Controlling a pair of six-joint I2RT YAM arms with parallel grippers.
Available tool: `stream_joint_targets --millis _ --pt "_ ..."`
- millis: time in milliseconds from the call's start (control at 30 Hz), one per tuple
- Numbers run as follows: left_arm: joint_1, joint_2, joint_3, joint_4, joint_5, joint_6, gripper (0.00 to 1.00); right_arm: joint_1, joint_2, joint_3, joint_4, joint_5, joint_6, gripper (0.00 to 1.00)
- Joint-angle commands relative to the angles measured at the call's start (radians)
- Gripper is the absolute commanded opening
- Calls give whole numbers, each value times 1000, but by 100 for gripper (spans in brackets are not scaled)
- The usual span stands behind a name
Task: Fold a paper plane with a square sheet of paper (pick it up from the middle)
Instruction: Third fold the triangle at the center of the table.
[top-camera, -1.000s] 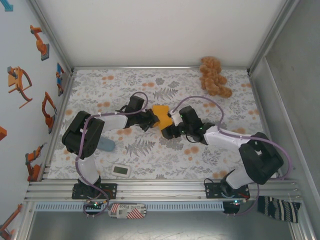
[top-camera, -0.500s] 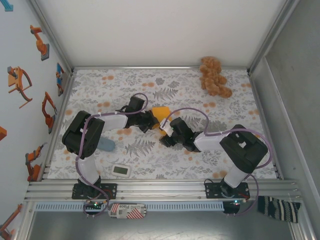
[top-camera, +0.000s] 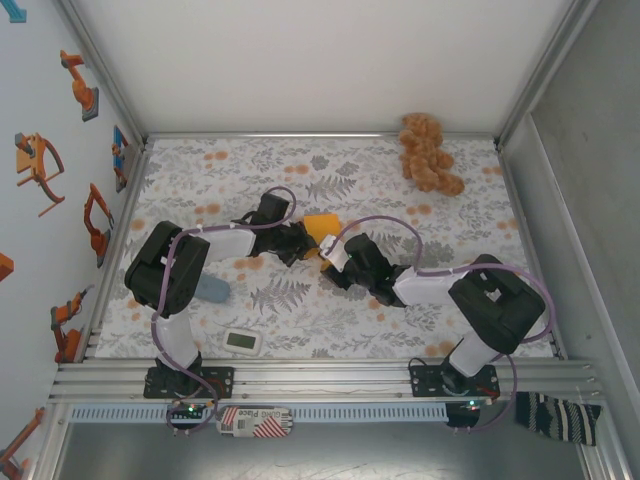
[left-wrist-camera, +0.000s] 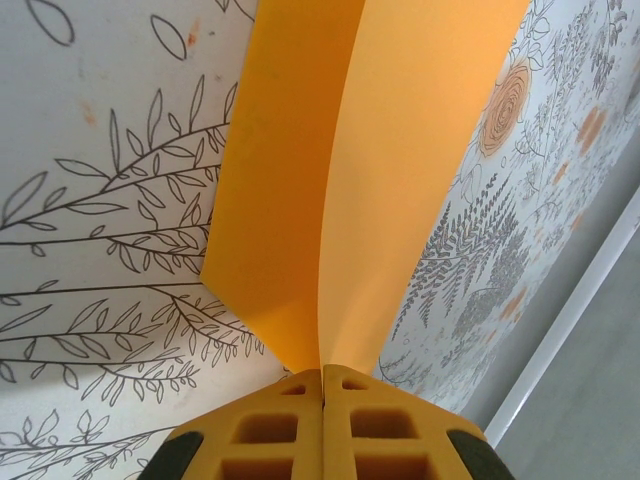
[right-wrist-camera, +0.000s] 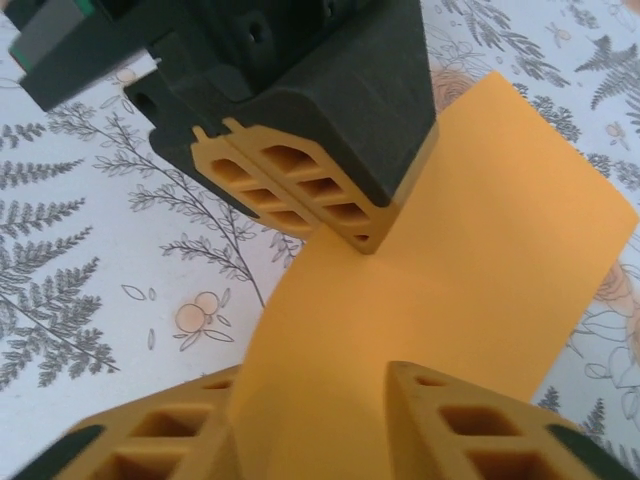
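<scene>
The square sheet of paper (top-camera: 323, 224) is bright orange and creased, held up above the floral cloth at mid-table. My left gripper (top-camera: 303, 240) is shut on its edge. In the left wrist view the two flaps of the paper (left-wrist-camera: 400, 180) spread away from the closed left gripper (left-wrist-camera: 322, 372). My right gripper (top-camera: 333, 262) sits just right of it, partly open. In the right wrist view the curved paper (right-wrist-camera: 450, 290) runs between the spread fingers of the right gripper (right-wrist-camera: 310, 420), and the left gripper (right-wrist-camera: 365, 240) pinches its far part.
A tan plush toy (top-camera: 428, 153) lies at the back right corner. A small white device (top-camera: 242, 341) and a blue object (top-camera: 212, 290) lie near the left arm's base. Metal frame rails (top-camera: 320, 375) bound the cloth.
The right arm swung in toward the left gripper, and its fingers narrowed around the paper's lower part. The left gripper stayed shut on the paper in place.
</scene>
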Motion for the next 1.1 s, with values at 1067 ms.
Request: stream_joint_targets --millis 1067 --pt "69 -48 143 -207 -109 243 31 4 41 107 -141 -366 263 0"
